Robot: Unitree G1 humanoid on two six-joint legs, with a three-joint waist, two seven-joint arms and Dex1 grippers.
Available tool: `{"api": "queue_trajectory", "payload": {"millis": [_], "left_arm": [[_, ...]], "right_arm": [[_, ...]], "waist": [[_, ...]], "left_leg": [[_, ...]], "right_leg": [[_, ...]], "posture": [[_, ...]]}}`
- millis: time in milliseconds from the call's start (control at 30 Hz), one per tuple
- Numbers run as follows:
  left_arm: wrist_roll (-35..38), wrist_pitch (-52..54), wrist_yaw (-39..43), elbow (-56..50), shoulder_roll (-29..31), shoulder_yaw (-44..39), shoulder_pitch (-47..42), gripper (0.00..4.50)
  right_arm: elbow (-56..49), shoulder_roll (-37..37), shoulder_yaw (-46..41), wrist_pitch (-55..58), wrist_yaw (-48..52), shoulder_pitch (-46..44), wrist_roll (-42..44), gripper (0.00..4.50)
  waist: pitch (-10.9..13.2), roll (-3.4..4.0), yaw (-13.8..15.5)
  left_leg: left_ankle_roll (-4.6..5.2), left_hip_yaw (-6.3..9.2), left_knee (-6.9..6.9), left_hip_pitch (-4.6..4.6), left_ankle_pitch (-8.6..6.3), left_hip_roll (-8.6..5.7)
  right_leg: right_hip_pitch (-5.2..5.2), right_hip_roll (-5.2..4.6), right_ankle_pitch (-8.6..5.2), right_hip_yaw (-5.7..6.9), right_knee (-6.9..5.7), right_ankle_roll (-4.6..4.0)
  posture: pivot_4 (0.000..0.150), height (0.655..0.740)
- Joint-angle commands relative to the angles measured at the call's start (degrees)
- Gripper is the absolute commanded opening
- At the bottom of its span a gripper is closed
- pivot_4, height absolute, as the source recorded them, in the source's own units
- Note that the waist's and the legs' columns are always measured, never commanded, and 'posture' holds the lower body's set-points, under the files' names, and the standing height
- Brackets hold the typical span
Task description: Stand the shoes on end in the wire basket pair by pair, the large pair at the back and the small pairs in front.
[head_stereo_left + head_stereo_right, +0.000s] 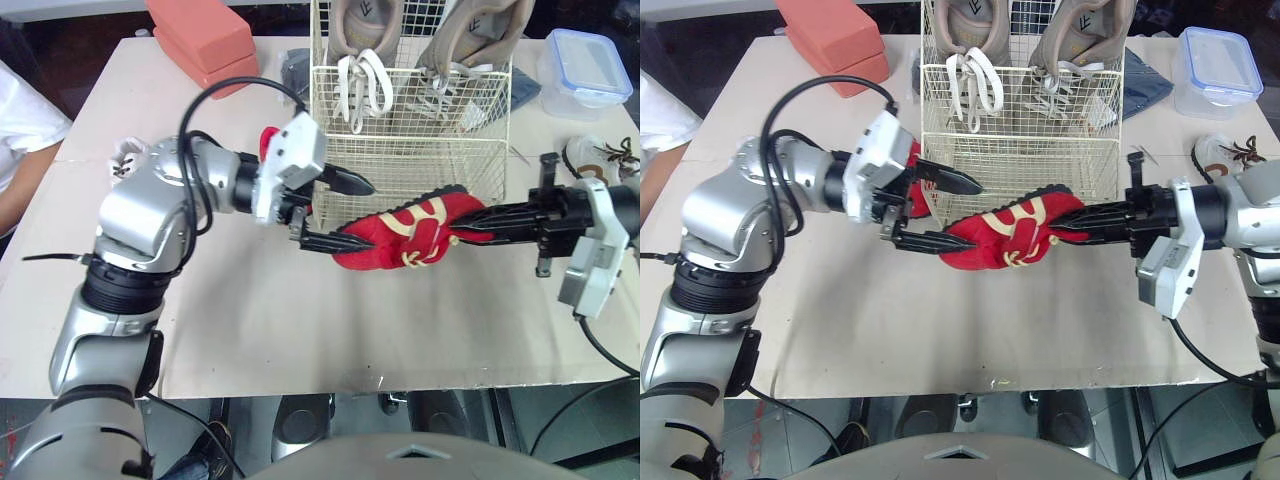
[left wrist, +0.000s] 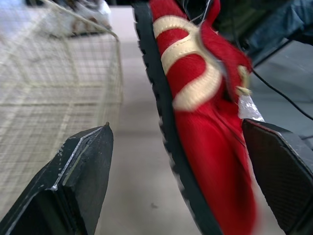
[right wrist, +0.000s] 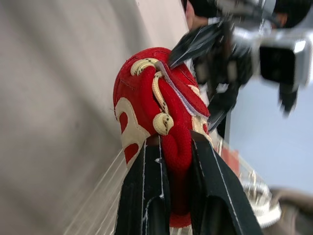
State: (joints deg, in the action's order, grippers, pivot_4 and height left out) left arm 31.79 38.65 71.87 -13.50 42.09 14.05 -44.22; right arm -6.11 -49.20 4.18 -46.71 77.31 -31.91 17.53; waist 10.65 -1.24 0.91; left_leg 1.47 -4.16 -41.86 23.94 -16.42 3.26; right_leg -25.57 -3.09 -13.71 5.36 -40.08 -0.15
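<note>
A red shoe (image 1: 405,235) with cream straps hangs well above the table in front of the wire basket (image 1: 425,165). My right gripper (image 1: 468,226) is shut on its collar end (image 3: 171,142). My left gripper (image 1: 356,214) is open, its fingers (image 2: 83,166) either side of the shoe's other end (image 2: 195,98), with a gap on the sole side. A second red shoe (image 1: 268,140) peeks out behind my left wrist. Two large beige shoes (image 1: 365,40) stand on end at the back of the basket; its front part holds nothing.
Pink boxes (image 1: 205,40) lie at the back left, and a blue-lidded plastic container (image 1: 585,65) at the back right. One small shoe (image 1: 600,155) sits at the right edge, a white one (image 1: 128,155) at the left. A person's sleeve (image 1: 20,120) shows far left.
</note>
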Motion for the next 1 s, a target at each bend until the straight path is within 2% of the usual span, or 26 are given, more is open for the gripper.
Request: {"api": "queue_trajectory", "payload": {"millis": [33,133,167,200,233,267,333,367,467,533,633,833,933,1000], "left_arm": [[-2.80,-0.20,-0.86,-0.43,-0.38,1.09,-1.39,4.50],[-2.46,0.39,-0.18,-0.50,-0.67,1.11,-1.07,4.50],[-2.18,0.65,-0.17,-0.54,-0.84,0.91,-0.93,3.96],[-1.96,0.86,0.24,-0.82,-0.66,0.89,-0.66,3.66],[-1.86,0.80,0.79,-1.18,-0.39,0.93,-0.28,2.98],[-1.66,0.91,1.19,-1.41,-0.29,0.92,-0.07,2.87],[-0.67,1.49,1.33,-1.85,-0.67,0.41,0.41,2.09],[-0.18,1.68,1.17,-2.01,-0.98,0.12,0.63,1.60],[0.55,1.64,0.02,-1.96,-2.20,-1.04,1.50,0.49],[0.01,0.27,-0.88,-1.54,-3.12,-2.13,2.31,0.46],[-0.07,-1.84,-2.91,-0.68,-5.25,-4.44,2.67,0.46],[0.23,-4.59,-6.53,-0.39,-9.11,-7.69,2.81,0.46],[-0.98,-6.70,-8.96,0.27,-11.31,-7.98,2.94,0.46],[-1.57,-7.22,-10.10,0.34,-12.37,-7.63,3.18,0.46]], "right_arm": [[-0.27,0.17,0.52,-1.66,-1.01,-2.96,0.98,0.02],[-0.08,0.02,1.15,-2.34,-1.32,-3.65,1.13,0.02],[-0.02,-0.06,1.28,-2.46,-1.38,-3.72,1.21,0.00],[0.04,-0.12,1.36,-2.52,-1.44,-3.76,1.26,0.00],[0.08,-0.14,1.40,-2.58,-1.49,-3.84,1.28,0.00],[0.20,-0.14,1.39,-2.63,-1.52,-3.99,1.32,0.00],[0.34,0.00,1.11,-2.70,-1.90,-4.36,1.31,0.00],[0.41,0.07,0.85,-2.48,-2.28,-4.37,1.27,0.82],[0.46,0.26,-0.17,-0.79,-4.22,-3.53,1.65,2.18],[-0.77,0.21,-1.80,3.85,-7.14,-0.71,4.44,3.21],[-3.18,-0.63,-5.98,14.34,-12.44,7.42,9.24,4.50],[-15.46,-4.31,-11.02,42.37,-21.94,22.95,23.46,4.50],[-23.85,-3.87,-12.30,57.27,-33.19,26.96,38.38,4.50],[-27.25,-1.64,-12.77,62.59,-40.74,27.04,45.99,4.50]], "waist": [[0.00,0.00,-0.01],[0.00,0.00,-0.02],[0.00,0.00,-0.01],[0.00,0.00,-0.02],[0.00,0.00,-0.02],[0.00,0.00,-0.03],[0.00,0.00,-0.05],[0.00,0.00,-0.05],[0.00,0.00,-0.07],[0.00,0.00,-0.02],[0.00,0.00,0.56],[0.00,0.01,0.85],[-0.01,0.01,0.51],[-0.02,0.00,0.20]], "left_leg": [[0.00,0.00,0.00,0.00,0.00,0.00],[-0.01,0.01,0.00,-0.01,0.00,0.01],[-0.01,0.01,-0.01,-0.01,0.00,0.01],[-0.01,0.01,-0.03,-0.01,0.00,0.02],[-0.01,0.01,-0.04,-0.01,0.00,0.02],[-0.01,0.01,-0.04,-0.01,0.00,0.02],[-0.01,0.01,-0.05,-0.01,0.00,0.02],[-0.01,0.01,-0.04,-0.01,0.00,0.03],[-0.01,0.00,-0.05,-0.03,0.00,0.03],[-0.01,-0.01,-0.06,-0.03,0.01,0.03],[-0.01,0.06,-0.08,0.01,0.00,0.03],[0.00,0.06,-0.18,0.01,0.00,0.03],[0.01,0.02,-0.17,-0.08,0.00,0.03],[0.00,0.04,-0.18,-0.11,0.00,0.05]], "right_leg": [[-0.01,-0.01,0.00,0.00,0.00,-0.01],[0.00,-0.02,0.01,0.02,-0.02,-0.01],[-0.01,-0.01,0.01,0.02,-0.03,-0.01],[0.00,-0.02,0.00,0.02,-0.04,-0.01],[0.00,-0.02,0.00,0.02,-0.05,-0.01],[0.00,-0.02,0.00,0.02,-0.05,-0.01],[0.00,-0.02,0.01,0.01,-0.06,-0.02],[0.00,-0.02,0.01,0.01,-0.07,-0.02],[0.00,-0.02,0.01,0.01,-0.07,-0.02],[0.00,-0.03,0.01,0.00,-0.08,-0.02],[0.05,-0.08,0.02,0.08,-0.07,-0.04],[0.07,-0.14,0.02,0.07,-0.13,-0.04],[0.07,-0.14,0.01,0.00,-0.24,-0.04],[0.07,-0.11,0.01,0.00,-0.27,-0.03]], "posture": [[0.150,0.6860],[0.150,0.6860],[0.150,0.6860],[0.150,0.6860],[0.150,0.6860],[0.150,0.6860],[0.150,0.6860],[0.150,0.6860],[0.150,0.6860],[0.150,0.6860],[0.150,0.6860],[0.150,0.6860],[0.150,0.6860],[0.150,0.6860]]}}
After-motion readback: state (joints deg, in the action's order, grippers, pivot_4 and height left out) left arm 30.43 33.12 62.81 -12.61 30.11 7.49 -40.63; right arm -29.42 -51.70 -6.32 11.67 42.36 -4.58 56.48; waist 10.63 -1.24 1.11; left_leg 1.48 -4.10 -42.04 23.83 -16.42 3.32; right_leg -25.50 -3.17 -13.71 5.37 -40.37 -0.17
